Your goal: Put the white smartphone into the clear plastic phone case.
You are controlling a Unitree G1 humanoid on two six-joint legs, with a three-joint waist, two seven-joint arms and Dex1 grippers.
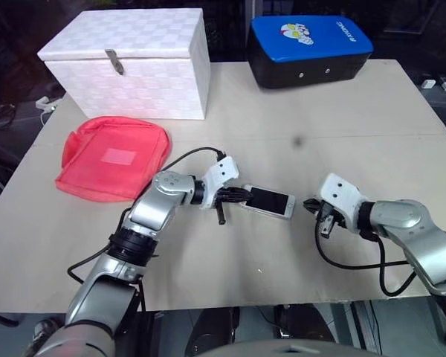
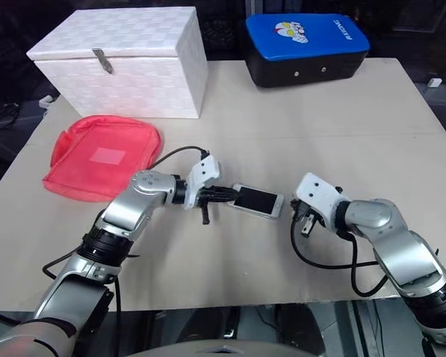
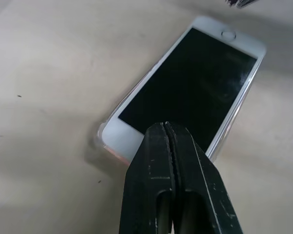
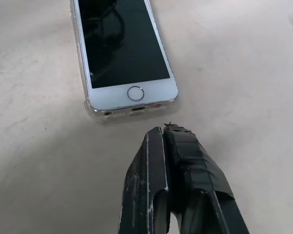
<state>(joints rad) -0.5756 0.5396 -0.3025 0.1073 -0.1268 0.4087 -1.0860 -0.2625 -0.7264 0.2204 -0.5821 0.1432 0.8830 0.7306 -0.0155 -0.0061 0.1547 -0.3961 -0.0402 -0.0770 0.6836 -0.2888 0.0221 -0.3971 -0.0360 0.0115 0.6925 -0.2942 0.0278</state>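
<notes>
The white smartphone (image 1: pixel 271 201) lies screen up on the table's middle, its home button end toward my right arm. The clear plastic phone case (image 3: pixel 101 140) shows as a thin see-through rim around the phone's edges and corners (image 4: pixel 94 111). My left gripper (image 1: pixel 241 195) is shut, its tips over the phone's left end (image 3: pixel 166 129) with nothing held between them. My right gripper (image 1: pixel 308 204) is also shut and empty, resting a short gap away from the home button end (image 4: pixel 164 130).
A red fabric pouch (image 1: pixel 113 158) lies at the left. A white lidded box (image 1: pixel 134 59) stands at the back left, and a blue and black box (image 1: pixel 308 48) at the back right. Black cables trail from both wrists.
</notes>
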